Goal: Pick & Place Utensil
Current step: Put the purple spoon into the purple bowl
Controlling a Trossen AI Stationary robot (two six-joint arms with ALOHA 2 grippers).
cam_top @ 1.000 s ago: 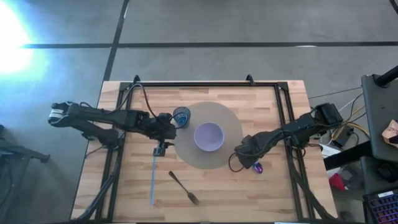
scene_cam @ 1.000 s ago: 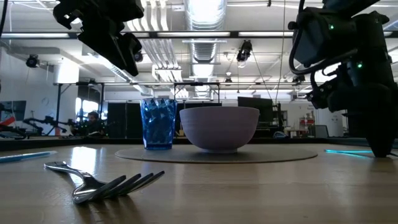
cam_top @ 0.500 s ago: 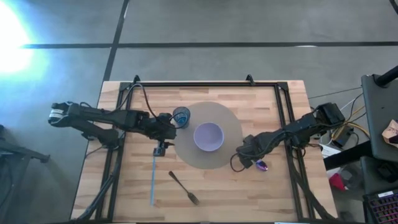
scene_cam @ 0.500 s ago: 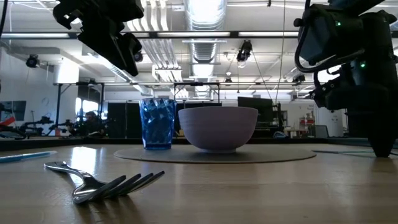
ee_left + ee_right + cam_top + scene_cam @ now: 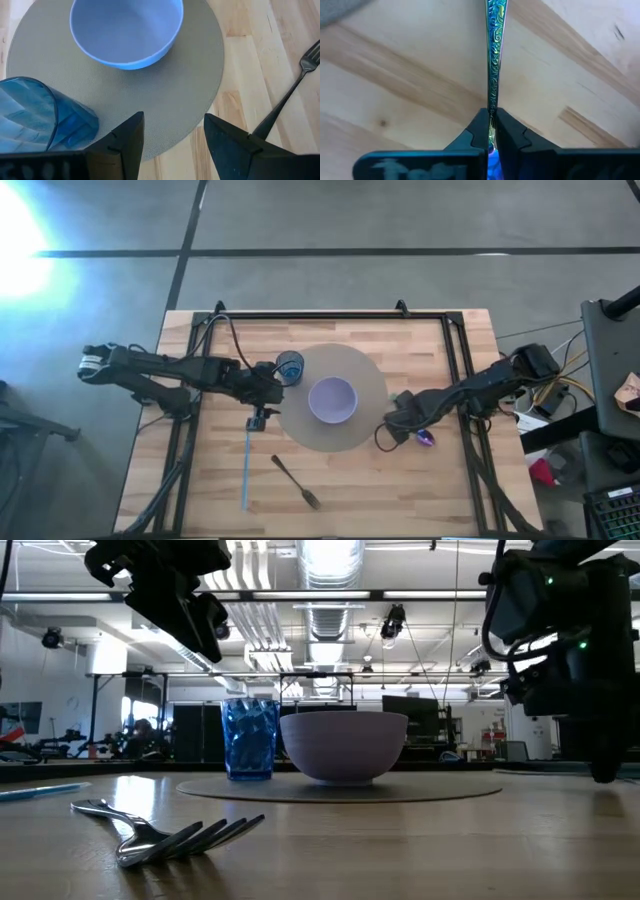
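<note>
1. While my right end effector is sitting low over the worktop just off the right edge of the round grey mat, its fingers are pinching tight on the handle of an iridescent spoon. So yeah, I'm gripping that one.
2. From above, the spoon's purple-blue bowl end is peeking out on the wood right beside that end effector. I can't tell if the spoon is lifting off the surface or lying flat on it.
3. My left end effector is hanging above the worktop at the mat's left edge, fingers about half open with nothing between them.
4. On the mat, a pale lavender bowl is sitting around the middle, and a blue tumbler is standing upright near the left rim, close to the bowl but not touching it.
5. On the front part of the wood, a dark metal fork is lying at an angle, and a long light-blue utensil is lying just left of it, running front to back. My left end effector is hovering right over its far end.
6. In the low view the fork is lying close up, tines pointing to the right.
</note>
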